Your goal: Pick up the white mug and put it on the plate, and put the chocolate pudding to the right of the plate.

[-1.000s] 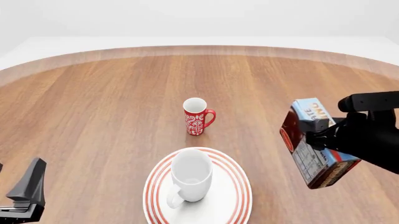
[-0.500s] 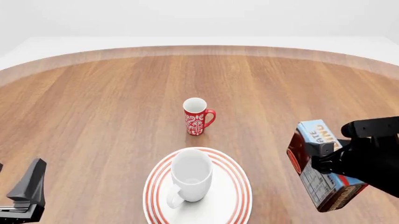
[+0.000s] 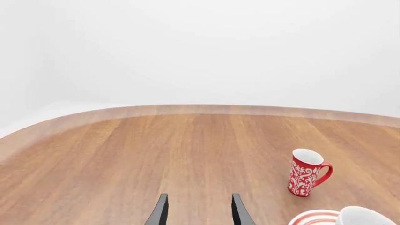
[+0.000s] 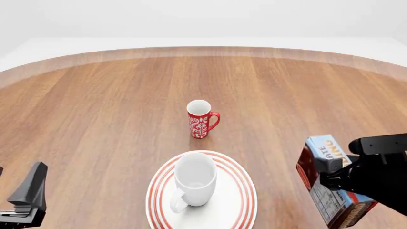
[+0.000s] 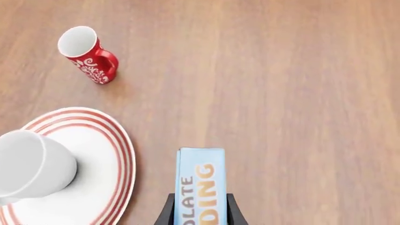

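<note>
The chocolate pudding (image 4: 330, 183) is being held by the right gripper (image 4: 343, 177), whose fingers are being pressed against both sides of the carton. In the front view, the carton is being carried tilted, to the right of the plate (image 4: 239, 193) and apart from its rim. In the right wrist view, the pudding carton (image 5: 200, 187) is being seen edge-on between the two fingers (image 5: 168, 211), with its light-blue lettered face upward and the wooden table (image 5: 300, 93) below it. Whether the carton is touching the table cannot be told.

The white mug (image 4: 194, 180) is being supported upright on the plate, with its handle pointing toward the near left edge. The same mug (image 5: 31, 164) is being shown on the red-ringed plate (image 5: 106, 164) in the right wrist view.

The red mug (image 4: 201, 119) is being left standing upright on the table (image 4: 95, 109), beyond the plate and well apart from it.

The left gripper (image 3: 196, 212) is being kept spread, with nothing between its fingers, near the left front edge of the table. In the left wrist view, the red mug (image 3: 306, 172) and a portion of the plate (image 3: 309, 219) are being shown.
</note>
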